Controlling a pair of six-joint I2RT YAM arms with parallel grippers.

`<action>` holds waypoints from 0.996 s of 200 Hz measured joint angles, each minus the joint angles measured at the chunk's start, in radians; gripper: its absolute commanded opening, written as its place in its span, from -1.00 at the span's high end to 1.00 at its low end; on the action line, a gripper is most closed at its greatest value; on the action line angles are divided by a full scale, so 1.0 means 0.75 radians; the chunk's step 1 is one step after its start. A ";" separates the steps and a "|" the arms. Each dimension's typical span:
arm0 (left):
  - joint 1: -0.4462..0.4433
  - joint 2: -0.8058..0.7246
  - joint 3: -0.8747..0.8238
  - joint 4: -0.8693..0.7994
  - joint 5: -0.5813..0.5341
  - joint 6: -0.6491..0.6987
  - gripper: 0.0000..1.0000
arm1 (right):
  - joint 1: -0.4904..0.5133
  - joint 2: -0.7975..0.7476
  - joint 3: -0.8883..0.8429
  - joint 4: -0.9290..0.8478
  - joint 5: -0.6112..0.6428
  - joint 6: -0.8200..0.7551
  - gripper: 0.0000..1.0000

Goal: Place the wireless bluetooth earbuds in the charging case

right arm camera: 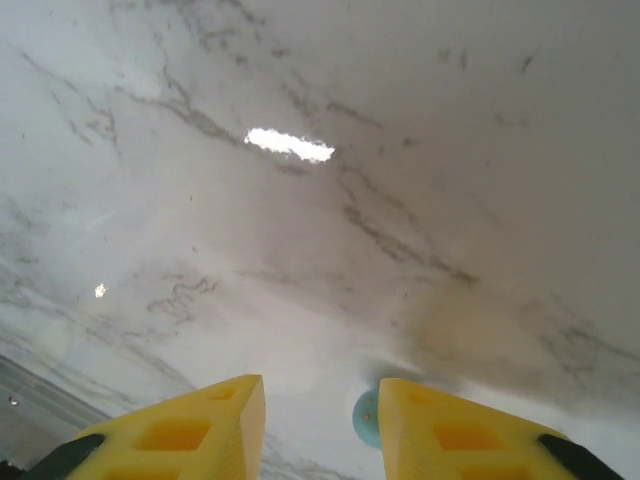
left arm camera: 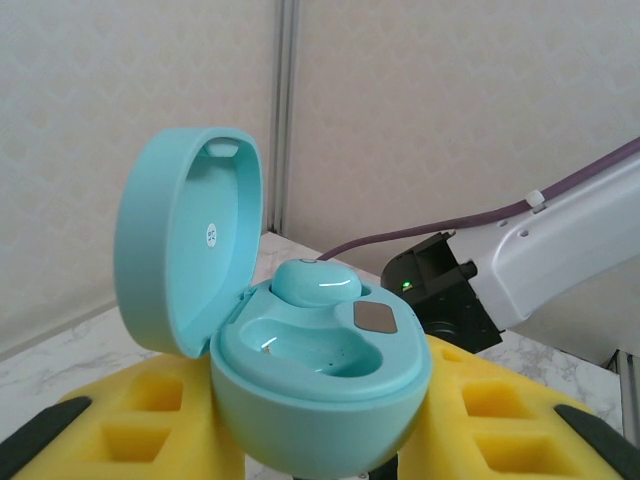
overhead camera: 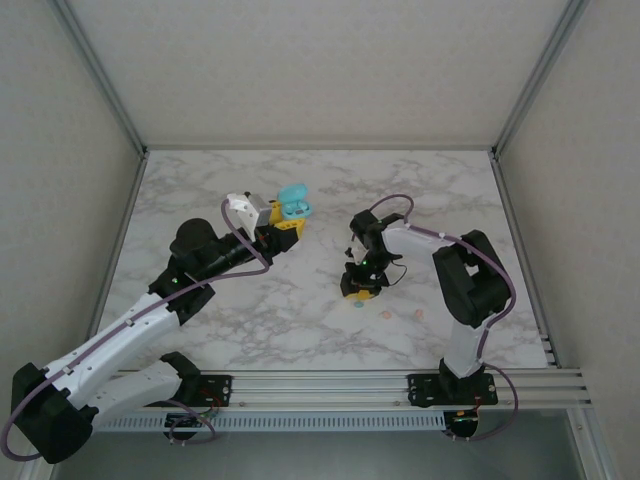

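Charging case [left arm camera: 320, 400], teal, lid open, clamped between yellow fingers of left gripper [overhead camera: 284, 224], held up off marble table [overhead camera: 300, 300]. Lid [left arm camera: 180, 250] stands upright on its hinge; small white sticker [left arm camera: 212, 233] inside it carries dark print, too small to read. One teal earbud [left arm camera: 315, 283] sits in far well; near well is bare. Grey patch [left arm camera: 375, 318] sits on inner face beside it. Right gripper [right arm camera: 320, 425] points down at marble, jaws narrowly apart. Second teal earbud [right arm camera: 364, 418] lies on table, just beside inner edge of one finger. Two pink earbuds [overhead camera: 387, 314] lie near it on table.
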 measured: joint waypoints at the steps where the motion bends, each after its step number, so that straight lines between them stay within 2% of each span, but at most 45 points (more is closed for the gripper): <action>1: 0.000 0.000 0.000 0.000 0.000 0.000 0.57 | 0.000 -0.001 -0.001 0.000 0.000 0.000 0.27; 78: 0.000 0.000 0.000 0.000 0.000 0.000 0.57 | 0.006 -0.035 -0.007 -0.009 0.054 -0.026 0.21; 111: 0.000 -0.001 0.000 -0.005 -0.006 0.001 0.57 | 0.033 -0.035 0.036 -0.015 0.109 -0.131 0.14; 152: 0.000 -0.037 0.000 -0.034 -0.028 0.010 0.57 | 0.113 -0.037 0.051 -0.022 0.266 -0.292 0.07; 199: -0.002 -0.085 0.000 -0.046 -0.046 0.031 0.57 | 0.115 0.018 0.115 -0.030 0.252 -0.339 0.07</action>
